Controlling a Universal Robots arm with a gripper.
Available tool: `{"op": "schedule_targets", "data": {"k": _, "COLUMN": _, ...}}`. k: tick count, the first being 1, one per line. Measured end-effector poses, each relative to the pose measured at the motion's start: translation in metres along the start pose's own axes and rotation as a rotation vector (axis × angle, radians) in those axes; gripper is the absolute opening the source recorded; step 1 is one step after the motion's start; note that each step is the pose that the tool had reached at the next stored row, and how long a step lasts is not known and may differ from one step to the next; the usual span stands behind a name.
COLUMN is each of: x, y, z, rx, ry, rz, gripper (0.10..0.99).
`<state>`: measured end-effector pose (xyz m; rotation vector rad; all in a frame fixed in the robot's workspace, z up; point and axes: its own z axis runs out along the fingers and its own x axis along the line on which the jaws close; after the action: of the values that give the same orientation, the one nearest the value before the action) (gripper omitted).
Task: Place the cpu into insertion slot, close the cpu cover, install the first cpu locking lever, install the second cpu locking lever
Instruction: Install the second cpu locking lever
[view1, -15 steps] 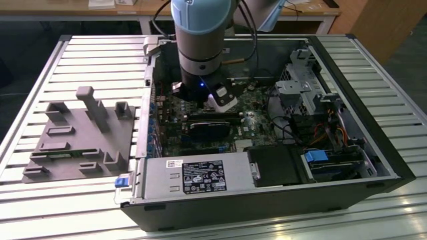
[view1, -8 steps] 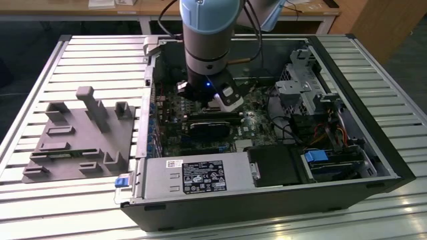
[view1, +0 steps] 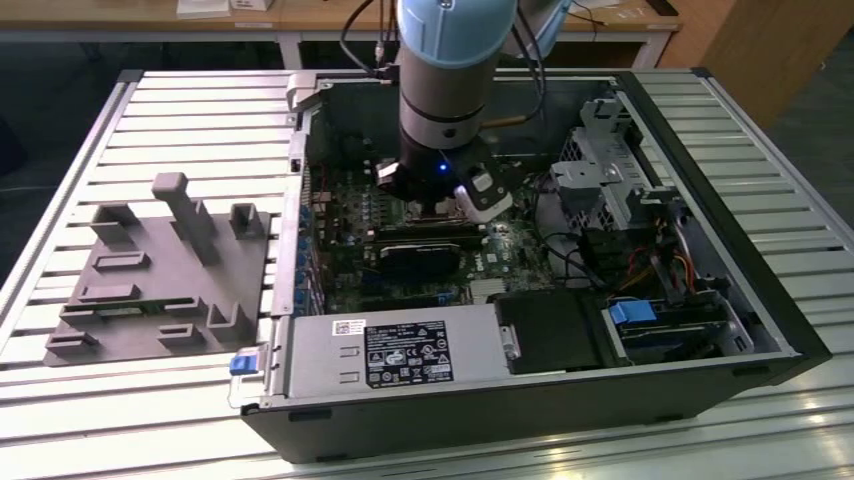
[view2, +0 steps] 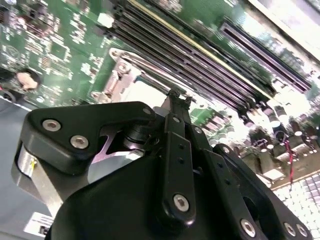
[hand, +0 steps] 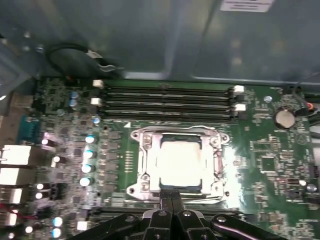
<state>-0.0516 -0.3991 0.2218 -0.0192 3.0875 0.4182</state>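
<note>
The square silver-grey metal cpu (hand: 180, 161) lies seated in the black-rimmed insertion slot, the thin silver cpu cover (hand: 145, 162) apparently shut over it. The black gripper (hand: 172, 196), fingers pressed together empty, hovers at the cover's near edge, seemingly to work a lever.

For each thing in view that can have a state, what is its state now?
cpu: seated in the socket, silver top showing.
cpu cover: closed, lying flat around the cpu.
gripper: fingers shut together, tips at the cover's edge, holding nothing.
memory slots: one holds a memory module, the others empty.
computer case: lying on its side, open.
</note>
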Motion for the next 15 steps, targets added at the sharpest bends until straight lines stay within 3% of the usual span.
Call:
{"op": "schedule_targets", "data": {"k": 2, "x": -0.0025, "y": 0.0008, "z": 0.0003, "rx": 0.005, "ry": 0.0001, "rz": 0.000, "gripper": 0.102}}
{"op": "schedule_targets", "data": {"k": 6, "x": -0.0056, "y": 0.0046, "z": 0.0015, "rx": 0.030, "ry": 0.0002, "rz": 0.001, "gripper": 0.102}}
{"op": "schedule_targets", "data": {"k": 15, "x": -0.0099, "y": 0.0147, "z": 0.0044, "rx": 0.107, "ry": 0.0010, "rz": 0.000, "gripper": 0.102}}
